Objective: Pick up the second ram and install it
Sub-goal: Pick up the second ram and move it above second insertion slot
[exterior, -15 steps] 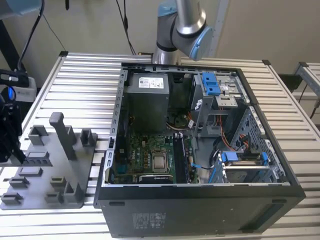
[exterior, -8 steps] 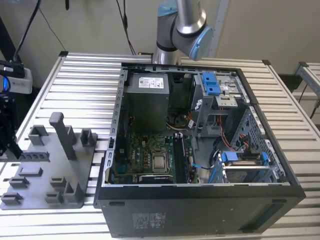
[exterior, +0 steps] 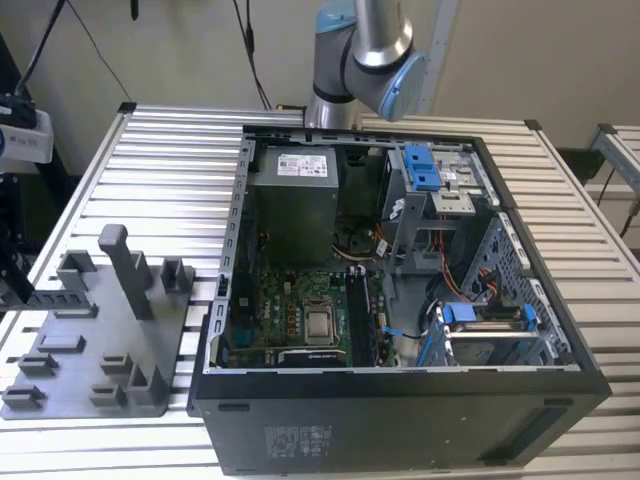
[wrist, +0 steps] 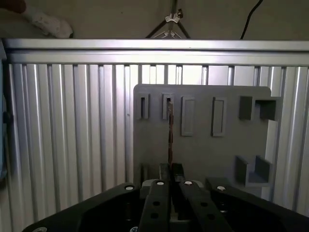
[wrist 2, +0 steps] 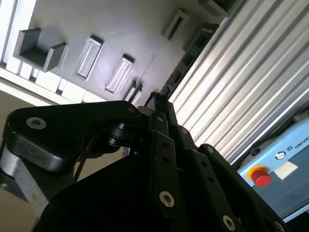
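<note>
First wrist view: black gripper (wrist: 170, 168), jaws closed on long, thin dark green ram stick (wrist: 170, 130), seen edge-on. Grey plastic fixture tray (wrist: 203, 154) behind, on ribbed metal surface (wrist: 72, 135).

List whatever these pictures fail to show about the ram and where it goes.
Ram label: first wrist view sees the stick edge-on, so its faces are hidden.
Ram's held end: covered by the fingers in both wrist views.
Memory slots: too small in the exterior view to tell whether any is filled.
Arm: cut off by the exterior view's top edge.
</note>
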{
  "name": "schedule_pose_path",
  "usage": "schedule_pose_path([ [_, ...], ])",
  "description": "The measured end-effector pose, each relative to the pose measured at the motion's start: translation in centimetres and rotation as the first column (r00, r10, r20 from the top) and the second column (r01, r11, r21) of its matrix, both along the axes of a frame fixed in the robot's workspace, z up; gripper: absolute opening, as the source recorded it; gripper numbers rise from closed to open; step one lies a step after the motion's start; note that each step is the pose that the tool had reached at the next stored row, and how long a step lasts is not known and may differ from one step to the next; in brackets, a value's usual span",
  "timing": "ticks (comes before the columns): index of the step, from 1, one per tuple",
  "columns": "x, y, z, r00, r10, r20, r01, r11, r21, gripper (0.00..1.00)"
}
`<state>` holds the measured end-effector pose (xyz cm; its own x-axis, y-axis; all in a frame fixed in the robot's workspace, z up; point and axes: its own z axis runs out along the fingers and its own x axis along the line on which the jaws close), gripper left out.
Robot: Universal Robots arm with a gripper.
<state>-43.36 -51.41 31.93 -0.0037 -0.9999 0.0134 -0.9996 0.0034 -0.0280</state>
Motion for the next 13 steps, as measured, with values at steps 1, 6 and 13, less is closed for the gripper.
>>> schedule_pose_path([
  [1,0.0,0.0,0.29,1.0,0.0,0.0,0.0,1.0,-0.0001,0.14],
  [6,0.0,0.0,2.11,1.0,0.0,0.0,0.0,1.0,0.0,0.14],
  [13,0.0,0.0,4.57,1.0,0.0,0.0,0.0,1.0,0.0,0.14],
])
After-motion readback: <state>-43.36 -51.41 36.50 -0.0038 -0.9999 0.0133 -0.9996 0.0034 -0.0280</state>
